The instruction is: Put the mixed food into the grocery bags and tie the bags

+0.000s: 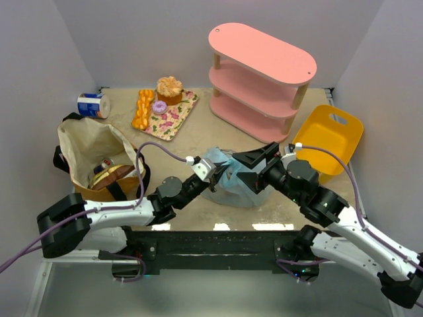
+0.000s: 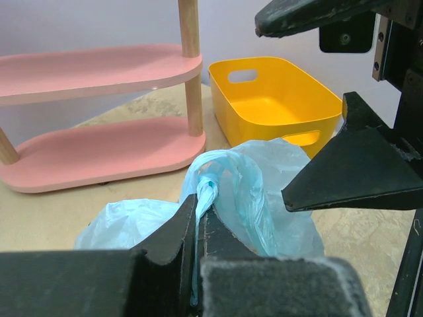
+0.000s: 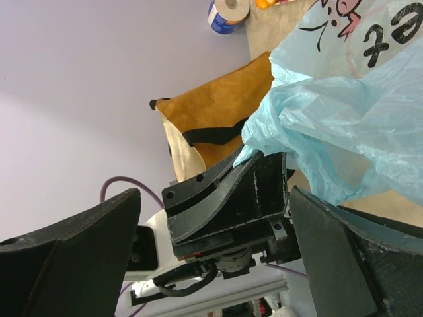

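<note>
While clamping down with jaws pressed flat together, pinching at the left gripper the twisted loop handle of a thin translucent light-blue plastic bag with pink cartoon prints. Lying bunched directly ahead of those fingertips, touching them, and sagging onto the sandy table. Gaping at full spread at the right gripper, gripping nothing; straddling the bag's gathered top and the left gripper's tips, one black finger on each side, contact with the plastic not determinable. Standing open-mouthed off to the left of the left gripper: tan canvas tote with black straps, contents too small to name. Sitting just beyond the right gripper: yellow plastic basket. Standing farther ahead of both: pink three-tier oval shelf. Lying well ahead-left of the left gripper: floral tray bearing braided bread, purple doughnut, orange-frosted cupcake; blue-and-white can lying on its side farther left.
</note>
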Action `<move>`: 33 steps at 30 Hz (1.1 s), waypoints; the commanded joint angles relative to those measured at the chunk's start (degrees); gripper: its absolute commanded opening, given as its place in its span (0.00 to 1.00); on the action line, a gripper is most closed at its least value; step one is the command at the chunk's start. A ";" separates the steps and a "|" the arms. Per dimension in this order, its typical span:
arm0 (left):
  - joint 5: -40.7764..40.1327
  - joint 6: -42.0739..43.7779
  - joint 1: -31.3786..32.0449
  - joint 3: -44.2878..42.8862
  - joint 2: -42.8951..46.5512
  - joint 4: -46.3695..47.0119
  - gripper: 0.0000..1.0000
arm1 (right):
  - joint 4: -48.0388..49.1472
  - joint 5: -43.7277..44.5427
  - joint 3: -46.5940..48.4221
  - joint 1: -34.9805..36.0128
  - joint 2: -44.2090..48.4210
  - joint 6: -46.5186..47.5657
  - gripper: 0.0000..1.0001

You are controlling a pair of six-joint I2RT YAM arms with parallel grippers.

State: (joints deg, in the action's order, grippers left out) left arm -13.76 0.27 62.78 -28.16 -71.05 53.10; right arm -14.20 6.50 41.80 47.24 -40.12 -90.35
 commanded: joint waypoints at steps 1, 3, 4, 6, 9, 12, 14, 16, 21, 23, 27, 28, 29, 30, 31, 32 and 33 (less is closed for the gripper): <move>-1.89 1.31 0.41 -0.58 -0.50 4.29 0.00 | 0.75 1.58 1.00 0.83 -1.54 -1.15 0.99; -1.62 1.13 0.41 -0.49 -0.41 4.73 0.00 | 1.36 2.11 0.21 1.01 -1.89 -1.24 0.99; -1.62 1.05 0.41 -0.58 -0.41 4.82 0.00 | 1.63 2.63 -0.22 1.01 -2.07 -1.50 0.99; -1.62 0.96 0.41 -0.67 -0.50 4.91 0.00 | 2.76 2.90 -1.46 1.01 -2.50 -2.11 0.99; -1.45 0.87 0.41 -0.67 -0.50 4.91 0.00 | 3.99 2.99 -2.16 1.18 -3.91 -2.29 0.99; -1.53 0.87 0.41 -0.67 -0.41 4.99 0.00 | 5.75 3.34 -2.69 1.45 -5.40 -2.55 0.99; -1.62 0.87 0.41 -0.67 -0.41 4.99 0.00 | 6.81 3.69 -3.30 1.53 -6.02 -3.17 0.99; -1.62 0.96 0.41 -0.67 -0.50 5.17 0.00 | 8.74 3.60 -3.57 1.54 -7.16 -3.43 0.99; -1.62 1.05 0.41 -0.58 -0.41 5.35 0.00 | 11.64 3.69 -3.48 1.97 -10.15 -3.78 0.99; -1.62 1.13 0.41 -0.66 -0.50 5.35 0.00 | 13.31 3.78 -3.57 2.15 -11.47 -4.13 0.99; -1.71 0.96 0.41 -0.23 -0.24 5.87 0.00 | 13.93 5.27 -3.66 2.50 -13.05 -4.49 0.99; -1.71 0.78 0.41 -0.05 -0.15 5.96 0.00 | 13.93 5.80 -3.92 2.42 -13.32 -4.75 0.99; -1.71 0.87 0.41 0.04 -0.15 6.05 0.00 | 16.02 6.41 -4.44 2.41 -13.67 -4.84 0.98; -1.80 0.78 0.41 0.04 -0.06 6.05 0.00 | 16.30 7.03 -4.71 2.33 -13.67 -5.10 0.98; -1.80 0.69 0.41 0.12 -0.06 6.05 0.00 | 17.00 7.90 -5.06 2.41 -13.67 -5.45 0.96; -1.80 0.69 0.41 0.13 0.03 5.96 0.00 | 19.36 8.43 -6.28 2.41 -13.58 -5.89 0.94; -1.80 0.69 0.41 0.30 0.12 5.79 0.00 | 20.25 8.70 -6.73 2.41 -13.50 -6.16 0.91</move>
State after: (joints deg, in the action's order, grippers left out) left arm -14.04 0.27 62.76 -28.16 -71.37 54.26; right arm -0.93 10.00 37.17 49.23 -53.74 -94.39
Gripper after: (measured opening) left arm 0.027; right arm 0.954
